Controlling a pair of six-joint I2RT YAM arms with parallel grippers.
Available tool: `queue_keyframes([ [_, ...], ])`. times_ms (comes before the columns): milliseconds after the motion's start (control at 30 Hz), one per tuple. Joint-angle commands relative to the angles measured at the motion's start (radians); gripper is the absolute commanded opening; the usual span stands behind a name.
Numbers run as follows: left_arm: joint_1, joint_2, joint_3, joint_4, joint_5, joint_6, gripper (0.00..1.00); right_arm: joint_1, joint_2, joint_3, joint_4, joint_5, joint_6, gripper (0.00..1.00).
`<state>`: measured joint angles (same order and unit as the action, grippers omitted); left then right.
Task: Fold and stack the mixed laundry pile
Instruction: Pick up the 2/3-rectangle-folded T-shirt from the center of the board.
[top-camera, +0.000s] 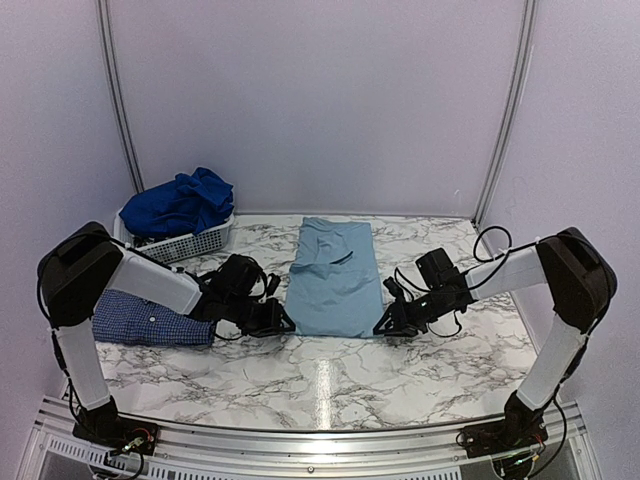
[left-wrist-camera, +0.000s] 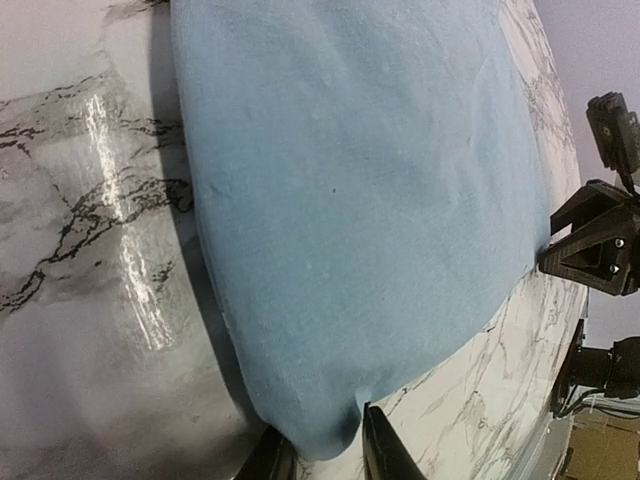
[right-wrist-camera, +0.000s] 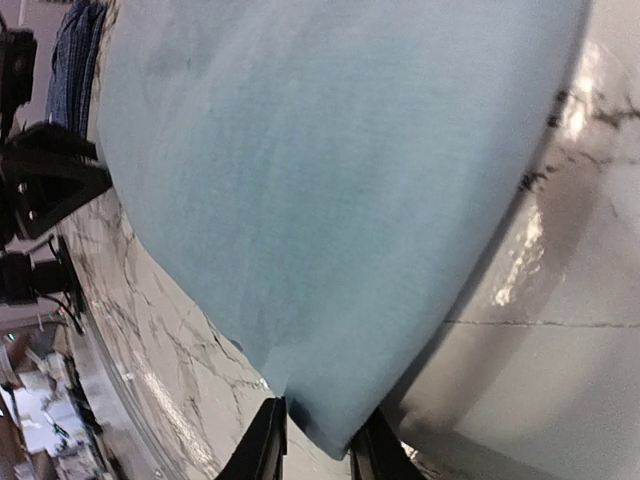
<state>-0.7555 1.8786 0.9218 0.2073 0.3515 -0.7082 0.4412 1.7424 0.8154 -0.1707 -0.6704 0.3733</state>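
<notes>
The pale blue T-shirt (top-camera: 332, 280) lies flat and folded into a long panel in the middle of the marble table (top-camera: 320, 385), its near edge towards the arms. The left gripper (top-camera: 280, 322) sits at the shirt's near left corner. In the left wrist view its fingers (left-wrist-camera: 385, 455) stand narrowly apart with that corner of cloth pinched between them. The right gripper (top-camera: 385, 322) sits at the near right corner, and the right wrist view shows its fingers (right-wrist-camera: 265, 445) closed the same way on that corner. A navy small-check shirt (top-camera: 145, 318) lies folded on the table under the left arm. Royal blue clothes (top-camera: 180, 203) are heaped in the white slatted basket (top-camera: 195, 243) at the far left.
</notes>
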Motion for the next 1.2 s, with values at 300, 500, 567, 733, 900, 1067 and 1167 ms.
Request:
queue_keyframes([
  [300,-0.049,-0.06,-0.087,-0.043,-0.017,-0.013,0.0,0.044,-0.055,-0.054,-0.063,0.065,0.014,0.0],
  [500,-0.116,-0.176,-0.176,-0.069,-0.046,-0.052,0.0,0.093,-0.2,-0.148,-0.108,0.075,0.067,0.0],
  [567,-0.154,-0.223,-0.201,-0.089,-0.053,-0.068,0.0,0.131,-0.262,-0.186,-0.116,0.079,0.101,0.0],
  [733,-0.278,-0.376,-0.246,-0.171,-0.079,-0.14,0.0,0.238,-0.462,-0.241,-0.199,0.098,0.247,0.0],
  [900,-0.313,-0.532,-0.214,-0.322,-0.133,-0.179,0.0,0.262,-0.645,-0.195,-0.306,0.14,0.347,0.0],
  [1067,-0.253,-0.492,-0.047,-0.447,-0.169,-0.103,0.0,0.222,-0.508,-0.015,-0.376,0.169,0.23,0.0],
  [1167,-0.185,-0.431,0.028,-0.463,-0.156,-0.057,0.0,0.15,-0.394,0.112,-0.397,0.169,0.141,0.0],
])
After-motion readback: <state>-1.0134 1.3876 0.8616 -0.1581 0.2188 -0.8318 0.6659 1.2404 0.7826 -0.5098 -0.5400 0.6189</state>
